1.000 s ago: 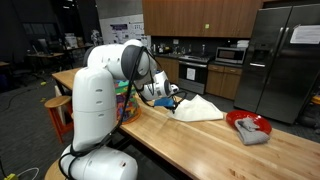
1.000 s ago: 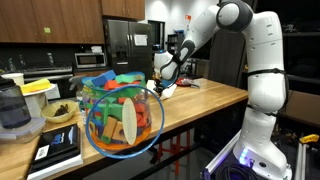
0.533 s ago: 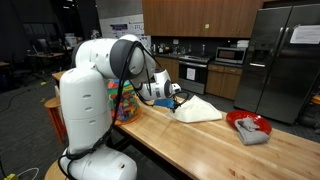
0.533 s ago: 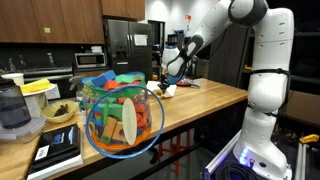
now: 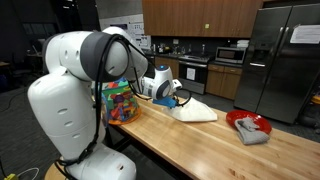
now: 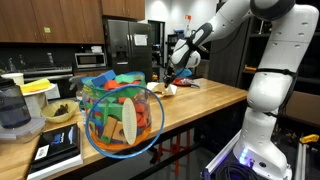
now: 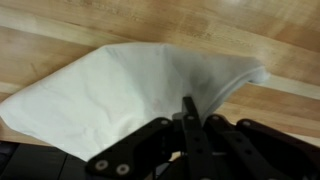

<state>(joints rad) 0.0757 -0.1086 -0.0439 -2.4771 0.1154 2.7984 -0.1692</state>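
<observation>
A white cloth [image 7: 125, 85] lies spread on the wooden table [image 7: 270, 30], with one corner drawn up to a peak. My gripper [image 7: 188, 104] is shut on that peak, its two black fingers pressed together with cloth between them. In both exterior views the arm reaches over the table, with the gripper [image 5: 177, 97] [image 6: 178, 72] at the raised end of the cloth [image 5: 195, 112]. In the second exterior view the cloth [image 6: 168, 89] shows only as a small white patch behind the toy tub.
A clear tub of coloured toy blocks [image 5: 120, 100] [image 6: 120, 118] stands at the table's end near the robot base. A red bowl [image 5: 236, 120] holding a grey rag [image 5: 252, 131] sits further along. A blender jar [image 6: 12, 108], a dish [image 6: 60, 112] and a tablet [image 6: 58, 148] are near the tub.
The arm has swung and the gripper, still shut, has lifted a corner of the white cloth higher above the table.
</observation>
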